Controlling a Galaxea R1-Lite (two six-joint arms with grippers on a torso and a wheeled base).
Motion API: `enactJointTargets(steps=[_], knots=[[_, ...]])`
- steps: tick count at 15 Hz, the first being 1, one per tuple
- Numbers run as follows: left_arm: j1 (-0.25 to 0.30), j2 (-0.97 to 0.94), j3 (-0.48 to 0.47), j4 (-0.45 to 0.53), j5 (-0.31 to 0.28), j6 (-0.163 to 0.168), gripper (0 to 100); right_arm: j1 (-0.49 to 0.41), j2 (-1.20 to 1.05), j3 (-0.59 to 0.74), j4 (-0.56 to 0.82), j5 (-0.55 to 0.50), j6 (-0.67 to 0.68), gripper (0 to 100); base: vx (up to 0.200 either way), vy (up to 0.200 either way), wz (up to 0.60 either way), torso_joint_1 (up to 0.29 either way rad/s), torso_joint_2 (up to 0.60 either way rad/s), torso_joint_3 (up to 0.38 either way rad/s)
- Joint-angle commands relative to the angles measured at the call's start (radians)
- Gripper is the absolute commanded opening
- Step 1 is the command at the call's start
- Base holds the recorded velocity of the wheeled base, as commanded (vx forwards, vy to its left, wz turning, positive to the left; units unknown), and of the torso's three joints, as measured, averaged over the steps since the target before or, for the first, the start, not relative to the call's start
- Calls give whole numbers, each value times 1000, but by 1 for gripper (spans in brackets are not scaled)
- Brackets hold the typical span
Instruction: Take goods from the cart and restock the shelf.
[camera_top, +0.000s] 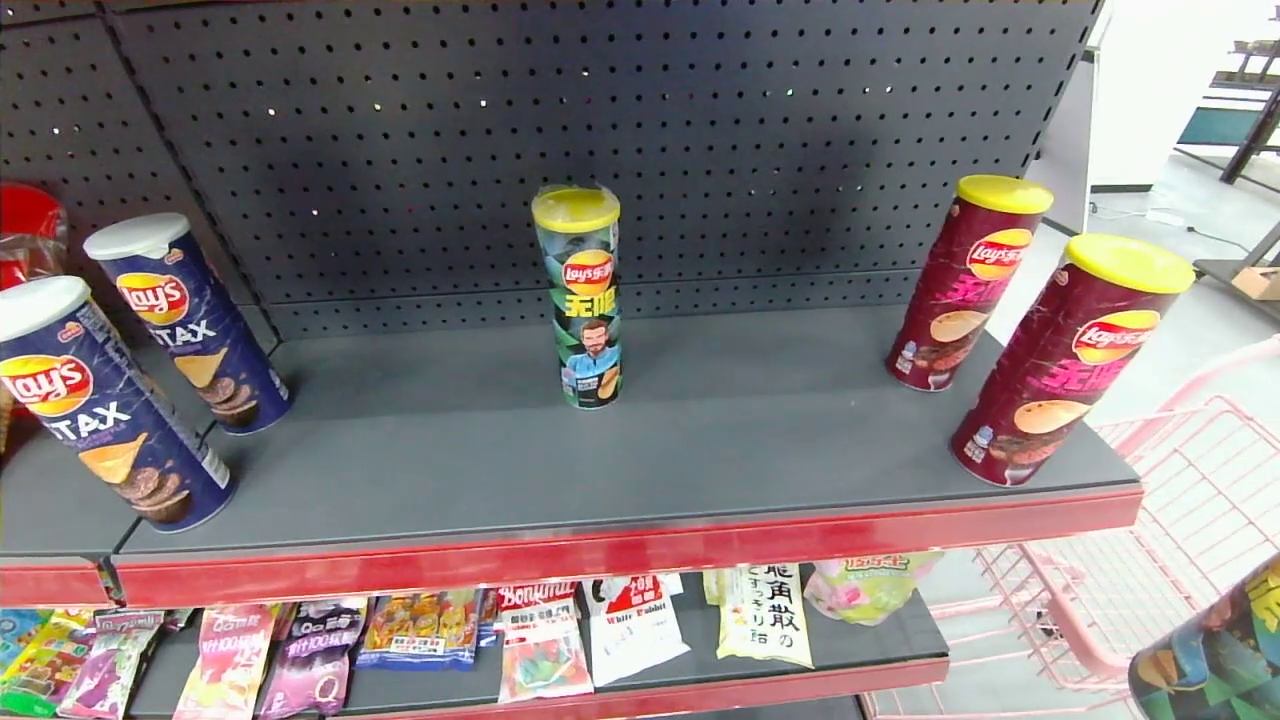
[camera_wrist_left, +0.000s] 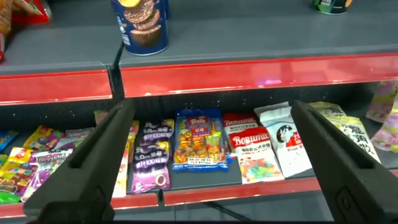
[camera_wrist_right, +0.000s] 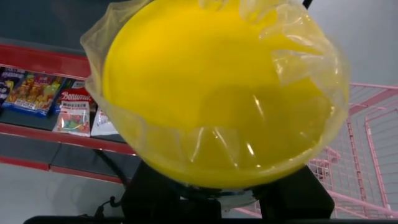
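- Right wrist view: the held can (camera_wrist_right: 217, 93) is seen from above its yellow, film-wrapped lid, and it is gripped at the body by the closed jaws of the right gripper (camera_wrist_right: 217, 198). In the head view its green patterned body is found low on the robot's right, beside the pink cart (camera_top: 1180, 500) and below the level of the upper shelf.
- The left gripper (camera_wrist_left: 211, 162) is held with its jaws spread wide and nothing between them, in front of the snack bags (camera_wrist_left: 199, 140) on the lower shelf.
- The red front lip (camera_top: 620, 545) of the upper shelf (camera_top: 700, 470) is the first obstacle. The step in hand is judged to be the carry from cart to shelf, so the can should be raised clear of this lip before it is moved inward.
- Two maroon cans (camera_top: 1070, 360) stand at the right front, nearest the approach path, and a wide berth should be given to them.
- A lone green can (camera_top: 588, 300) of matching pattern stands mid-shelf. The bare board in front of it is judged the fitting place.
- Two blue cans (camera_top: 100, 400) stand at the far left, well apart from that place.
- The can is tall and narrow and is judged easily tipped. It should be kept upright, lowered until its base lies flat, and only then released.
- Depth is bounded by the pegboard back panel (camera_top: 600, 120).
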Motion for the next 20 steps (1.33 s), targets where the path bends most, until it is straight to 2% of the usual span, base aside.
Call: enactJointTargets(steps=[1, 2, 10, 14, 18, 20], knots=[[0, 1, 0, 0, 0, 0, 100, 1, 1, 2, -1, 2, 0, 0, 0, 0, 600, 2, -2, -2], [0, 1, 0, 0, -1, 1, 100, 4, 1, 2, 1, 4, 0, 0, 0, 0, 600, -2, -2, 2], [0, 1, 0, 0, -1, 0, 100, 7, -72, 33, 1, 19, 0, 0, 0, 0, 0, 0, 0, 0], [0, 1, 0, 0, -1, 0, 100, 13, -95, 33, 4, 60, 0, 0, 0, 0, 0, 0, 0, 0], [0, 1, 0, 0, -3, 0, 100, 13, -68, 24, -1, 62, 0, 0, 200, 0, 0, -6, -2, 5], [0, 1, 0, 0, -1, 0, 100, 15, -61, 22, -1, 64, 0, 0, 0, 0, 0, 0, 0, 0]])
